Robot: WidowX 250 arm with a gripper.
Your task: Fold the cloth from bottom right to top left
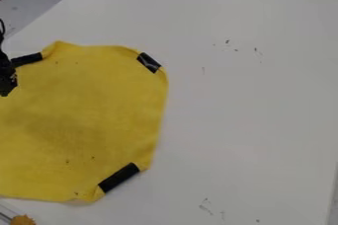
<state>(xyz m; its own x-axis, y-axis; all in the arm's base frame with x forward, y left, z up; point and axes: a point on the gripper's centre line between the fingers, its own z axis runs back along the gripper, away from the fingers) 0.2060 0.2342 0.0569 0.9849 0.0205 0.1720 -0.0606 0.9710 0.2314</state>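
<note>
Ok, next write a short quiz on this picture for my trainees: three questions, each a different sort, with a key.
1. Fill in the blank: The cloth is ____ in colour.
2. True or false: The cloth is already folded in half.
3. Which colour is the strip at the cloth's lower right, as seen in the picture? A) red B) black C) white

Key: 1. yellow; 2. false; 3. B

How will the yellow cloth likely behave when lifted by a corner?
Probably floppy: the yellow cloth lies flat with soft, wavy edges. It may bend less along the bottom-right black strip, which looks straight.
</note>
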